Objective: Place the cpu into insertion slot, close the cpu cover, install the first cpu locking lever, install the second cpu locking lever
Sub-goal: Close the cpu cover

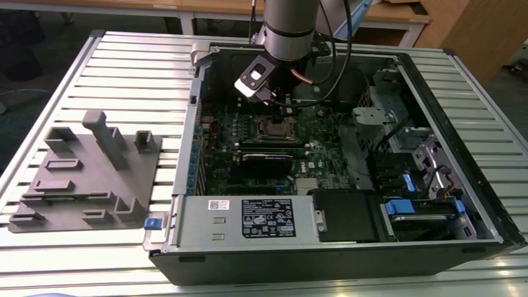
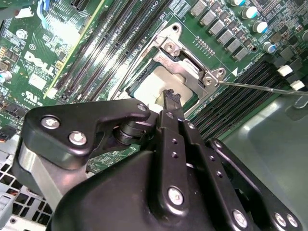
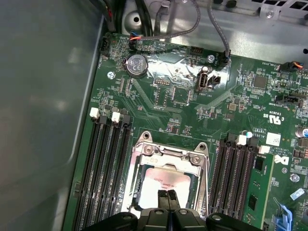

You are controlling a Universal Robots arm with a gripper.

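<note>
- The hand (image 3: 167,196) is down inside the open case (image 1: 462,86), in its far half, right over the slot (image 1: 276,129) on the board (image 3: 183,101).
- Its fingers are pressed together with nothing between them. In both wrist views their tips sit at the near edge of the cpu (image 3: 154,180), touching it or just above; I cannot tell which.
- The cpu lies flat in the slot with its silvery top up, so the first step looks done.
- The cover (image 3: 169,155) appears lowered around the cpu, which shows through its window. Whether it is fully seated I cannot tell.
- In the second wrist view a thin lever (image 2: 255,86) sticks out sideways from the cover's corner, apparently free and not hooked down.
- I cannot make out the other lever with certainty.
- By my reading, the placing is finished, the cover is closed or nearly so, and both levers are left to do.
- The case rests on the slatted tabletop (image 1: 123,68).
</note>
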